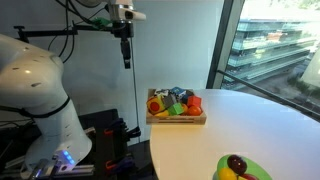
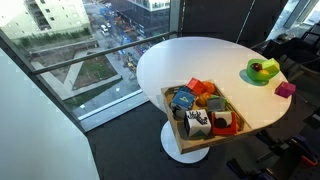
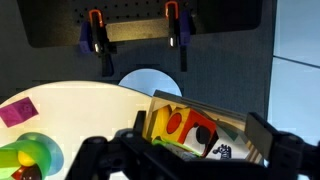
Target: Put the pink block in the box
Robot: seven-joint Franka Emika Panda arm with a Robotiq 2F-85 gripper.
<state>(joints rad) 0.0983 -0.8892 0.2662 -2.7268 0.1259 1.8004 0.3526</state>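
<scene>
The pink block [image 2: 285,89] is a small magenta cube lying on the white round table, right of the green dish and apart from the box. It also shows at the left of the wrist view [image 3: 15,112]. The box [image 2: 173,120] is a shallow light-wood tray near the table edge, filled with several coloured blocks; it also appears in an exterior view [image 1: 177,120] and in the wrist view [image 3: 205,107]. My gripper [image 3: 198,123] is open and empty, hanging above the table with the box seen between its fingers. It also shows in an exterior view.
A round lime-green dish [image 2: 263,70] with toy fruit stands near the pink block, also seen in an exterior view [image 1: 250,170] and the wrist view [image 3: 30,150]. The robot base [image 1: 40,90] stands beside the table. A camera on a stand [image 1: 123,20] is behind.
</scene>
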